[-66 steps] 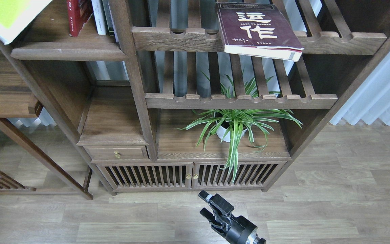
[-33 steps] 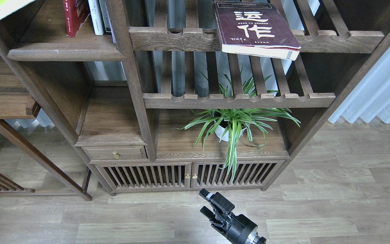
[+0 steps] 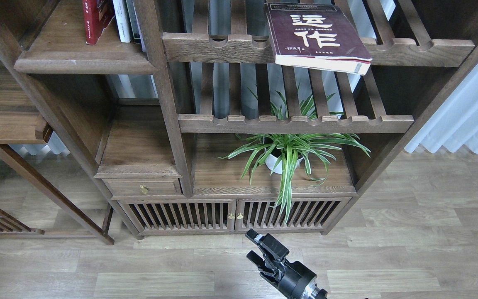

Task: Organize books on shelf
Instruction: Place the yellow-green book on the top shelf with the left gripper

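Observation:
A thick dark maroon book [image 3: 315,35] with big white Chinese characters lies flat on the top slatted rack, its near corner overhanging the front rail. On the solid dark-brown shelf [image 3: 77,62] at the upper left, a red book [image 3: 93,18] stands upright beside some white-spined books [image 3: 120,18]. My right gripper [image 3: 252,248] hangs low over the floor in front of the cabinet, far below all the books, open and holding nothing. My left gripper is out of view.
A spider plant in a white pot [image 3: 282,155] stands on the cabinet top under the lower slatted rack [image 3: 295,123]. A small drawer [image 3: 143,187] and slatted doors [image 3: 230,214] lie below. A side table [image 3: 2,120] is at left, and curtains [image 3: 467,120] at right.
The lime-yellow book seen at the top left corner has gone up and out of view. My right gripper has crept slightly upward; the maroon book has not moved on its rack.

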Robot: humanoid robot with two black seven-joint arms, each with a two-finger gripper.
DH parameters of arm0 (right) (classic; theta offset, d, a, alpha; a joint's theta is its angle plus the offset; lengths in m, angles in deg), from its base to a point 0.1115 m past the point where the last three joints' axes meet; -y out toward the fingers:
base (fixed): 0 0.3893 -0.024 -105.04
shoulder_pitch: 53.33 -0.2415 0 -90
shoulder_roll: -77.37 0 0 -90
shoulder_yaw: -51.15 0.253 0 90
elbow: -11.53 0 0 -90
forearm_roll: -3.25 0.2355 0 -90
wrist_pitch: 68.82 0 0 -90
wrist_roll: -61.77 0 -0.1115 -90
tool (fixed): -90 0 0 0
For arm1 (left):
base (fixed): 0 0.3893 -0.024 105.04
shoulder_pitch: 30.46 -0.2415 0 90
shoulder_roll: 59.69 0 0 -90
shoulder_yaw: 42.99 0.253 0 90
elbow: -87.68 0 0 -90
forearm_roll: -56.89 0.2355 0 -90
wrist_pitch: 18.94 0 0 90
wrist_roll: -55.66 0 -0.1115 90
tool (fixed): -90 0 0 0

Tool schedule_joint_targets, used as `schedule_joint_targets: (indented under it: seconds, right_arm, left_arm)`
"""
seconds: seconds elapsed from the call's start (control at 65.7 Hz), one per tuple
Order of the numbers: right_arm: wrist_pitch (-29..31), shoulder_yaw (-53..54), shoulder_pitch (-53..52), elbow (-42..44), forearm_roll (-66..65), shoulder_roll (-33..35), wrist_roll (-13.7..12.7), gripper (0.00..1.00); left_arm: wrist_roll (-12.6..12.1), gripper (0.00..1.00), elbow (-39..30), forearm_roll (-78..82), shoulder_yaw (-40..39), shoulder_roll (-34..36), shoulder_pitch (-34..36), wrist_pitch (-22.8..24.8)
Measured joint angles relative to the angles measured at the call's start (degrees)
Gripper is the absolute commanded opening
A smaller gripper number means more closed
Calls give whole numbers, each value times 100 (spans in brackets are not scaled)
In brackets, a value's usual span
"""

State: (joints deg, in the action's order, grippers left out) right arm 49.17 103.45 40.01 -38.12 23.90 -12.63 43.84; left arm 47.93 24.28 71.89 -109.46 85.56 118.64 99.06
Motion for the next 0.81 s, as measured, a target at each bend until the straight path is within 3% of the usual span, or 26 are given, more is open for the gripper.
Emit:
schedule_joint_targets:
  seconds: [0.335, 0.807]
  right_arm:
    - [0, 0, -1, -43, -2, 0, -1, 100]
    - [2, 8, 8, -151, 0, 0, 3, 100]
  left_arm:
    - [12, 1, 1180, 812, 237, -1416, 935, 0]
    - [118, 0, 2915, 1128, 642, -2654, 1934, 0]
